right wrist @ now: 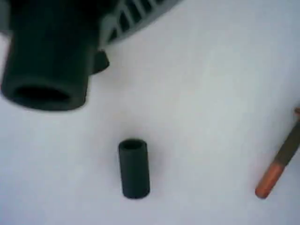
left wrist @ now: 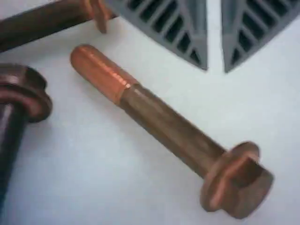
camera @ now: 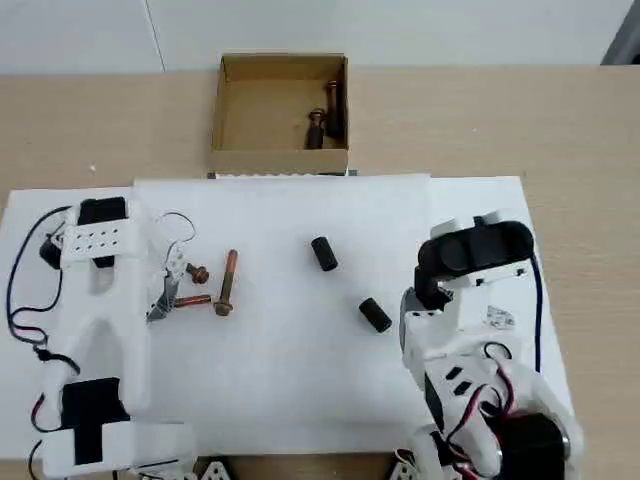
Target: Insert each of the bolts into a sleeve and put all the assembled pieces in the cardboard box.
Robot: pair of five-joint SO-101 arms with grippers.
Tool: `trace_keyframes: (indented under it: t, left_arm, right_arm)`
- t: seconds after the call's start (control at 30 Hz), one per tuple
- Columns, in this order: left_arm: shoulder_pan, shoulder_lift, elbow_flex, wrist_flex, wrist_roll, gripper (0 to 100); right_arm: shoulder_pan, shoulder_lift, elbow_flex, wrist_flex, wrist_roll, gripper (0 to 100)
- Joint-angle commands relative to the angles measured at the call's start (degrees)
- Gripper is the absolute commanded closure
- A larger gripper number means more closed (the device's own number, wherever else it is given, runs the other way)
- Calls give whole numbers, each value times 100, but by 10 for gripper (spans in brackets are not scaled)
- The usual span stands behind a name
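Well short of the cardboard box point(camera: 215, 112), out on the white mat point(camera: 300, 390), the left gripper point(left wrist: 214, 69) hangs low, jaws parted, holding nothing. Its tips sit just beside the shank of one bolt point(left wrist: 164, 126), not around it. Close by lie two more bolts point(left wrist: 21, 101), all three well apart from the box.

Risk: the jaws close off-centre and roll the shank away, or knock a neighbour. Round bolts on a smooth mat likely skate.

Also short of the box, the right gripper point(camera: 408, 308) holds a sleeve point(camera: 375, 314). On the mat lie two other sleeves point(camera: 323, 253), loose.

Risk: a bolt meeting the bore askew would likely jam or shove the sleeve off.

Inside the box lie assembled pieces point(camera: 322, 122).
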Motion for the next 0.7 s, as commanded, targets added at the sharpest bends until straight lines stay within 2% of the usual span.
trace_keyframes:
  t: [0.0, 0.17, 0.37, 0.67]
  left_arm:
    - [0, -9, -242, -9, 35, 933]
    - [0, 0, -242, -9, 44, 840]
    - [-44, 44, -207, -308, 53, 840]
    - [-44, 53, -198, -527, 62, 840]
  right_arm:
    - [22, 40, 141, -312, -9, 996]
    - [22, 31, 273, -435, 0, 996]
    - [22, 31, 273, -558, 281, 996]
    - [22, 40, 273, -637, 281, 996]
